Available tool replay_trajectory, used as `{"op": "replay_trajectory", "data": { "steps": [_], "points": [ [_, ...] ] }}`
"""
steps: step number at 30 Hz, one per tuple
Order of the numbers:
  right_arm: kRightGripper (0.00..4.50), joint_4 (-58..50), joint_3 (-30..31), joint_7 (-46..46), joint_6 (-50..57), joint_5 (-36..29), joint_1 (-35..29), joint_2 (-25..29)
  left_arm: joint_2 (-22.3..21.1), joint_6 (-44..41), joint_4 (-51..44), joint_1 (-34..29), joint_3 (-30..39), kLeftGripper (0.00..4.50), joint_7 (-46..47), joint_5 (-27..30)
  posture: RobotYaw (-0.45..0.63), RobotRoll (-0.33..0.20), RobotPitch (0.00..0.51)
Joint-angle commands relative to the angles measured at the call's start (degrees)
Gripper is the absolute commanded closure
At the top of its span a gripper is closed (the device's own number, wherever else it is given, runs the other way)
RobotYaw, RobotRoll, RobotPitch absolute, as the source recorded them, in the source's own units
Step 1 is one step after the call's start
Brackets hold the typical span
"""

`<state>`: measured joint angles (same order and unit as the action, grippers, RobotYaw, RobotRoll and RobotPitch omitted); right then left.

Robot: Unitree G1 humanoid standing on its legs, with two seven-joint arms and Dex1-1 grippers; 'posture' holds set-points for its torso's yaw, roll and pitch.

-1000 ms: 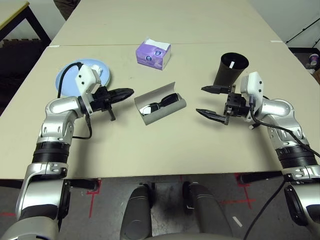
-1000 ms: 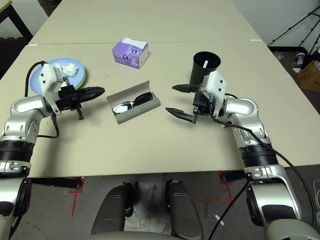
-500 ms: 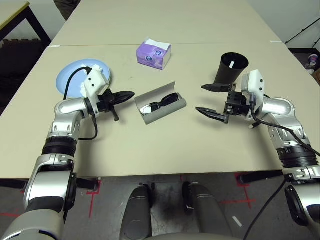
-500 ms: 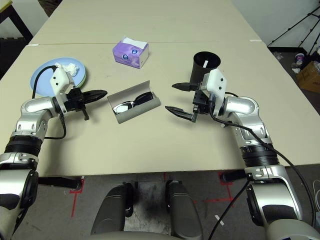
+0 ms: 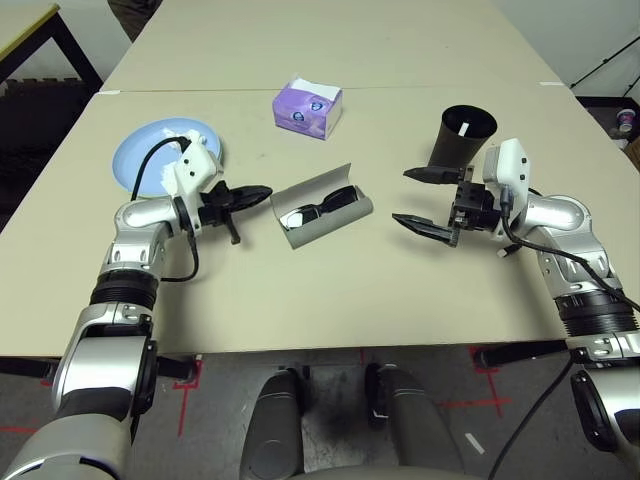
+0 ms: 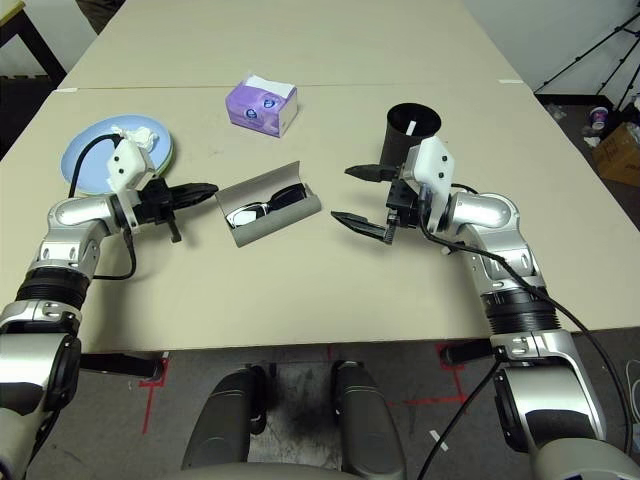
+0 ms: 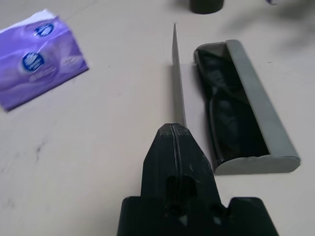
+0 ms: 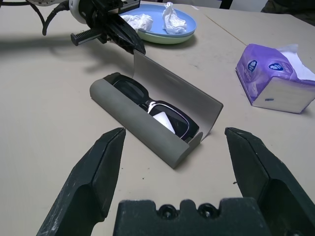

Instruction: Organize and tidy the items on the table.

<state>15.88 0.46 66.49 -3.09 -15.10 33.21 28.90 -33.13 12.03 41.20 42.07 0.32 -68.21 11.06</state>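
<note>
Case [image 5: 320,207] grey, open, lying mid-table between my two arms; lid flap stands up along its far long side, tray half holds the black sunglasses [image 5: 322,209], folded, lenses glossy and catching a white reflection. From the right wrist view I see the frames sit fully inside the tray, one rounded end of the case nearest that camera.

Left gripper [image 5: 262,190] fingers pressed together to a single point, nothing between them, tip just beside the near end of the lid's edge; I cannot tell whether it touches. Right gripper [image 5: 415,199] fingers spread wide, holding nothing, aimed at the case from the opposite side and apart from it.

Light blue plate [image 6: 85,160] behind my left forearm, stacked on a pale green one whose rim shows at its edge; crumpled white tissue wads [image 8: 173,22] resting on it. Black cup [image 5: 464,138] upright-tilted just behind the right gripper, a white pen inside. Purple tissue pack [image 5: 307,107] farther back, white sheet showing at its top. Table [image 5: 330,290] pale beige, matte
</note>
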Motion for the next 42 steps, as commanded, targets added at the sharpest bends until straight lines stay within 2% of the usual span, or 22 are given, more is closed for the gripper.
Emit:
{"op": "replay_trajectory", "data": {
  "steps": [1,9,15,24,34,37,42],
  "points": [
    [0.0,-0.4,0.5,-0.1,-0.2,0.0,-0.4,0.5,0.6,-0.6,-3.3,-1.2,-1.1,4.46,-1.7,0.2,-0.02,0.0,0.179],
    [0.0,-0.2,0.6,-0.4,-0.7,0.1,0.2,0.2,1.6,-6.5,-13.5,-7.1,-3.2,4.46,-4.0,1.7,-0.02,0.0,0.174],
    [0.0,-0.6,0.6,-0.7,-1.0,-0.1,0.7,0.3,1.4,-8.0,-15.5,-10.4,-3.5,4.46,-3.5,1.2,-0.02,0.0,0.171],
    [0.0,-1.1,0.4,-0.7,-0.6,-0.3,1.1,0.7,0.8,-6.3,-12.7,-10.8,-4.4,4.46,-3.3,-1.0,-0.03,0.0,0.166],
    [0.0,-1.0,0.5,-0.6,-0.7,-0.2,0.7,0.9,0.2,-6.2,-12.6,-9.4,-4.1,4.46,-3.5,-0.7,-0.02,0.0,0.161],
    [0.0,-0.8,0.5,-0.5,-0.7,-0.2,0.4,0.9,-0.6,-7.2,-14.7,-8.9,-2.9,4.46,-3.7,0.9,-0.02,0.0,0.161],
    [0.0,-0.8,0.5,-0.9,-0.8,-0.1,0.0,0.8,-2.6,-12.9,-24.1,-9.8,0.3,4.46,-2.7,5.7,-0.02,0.0,0.162]
  ]
}}
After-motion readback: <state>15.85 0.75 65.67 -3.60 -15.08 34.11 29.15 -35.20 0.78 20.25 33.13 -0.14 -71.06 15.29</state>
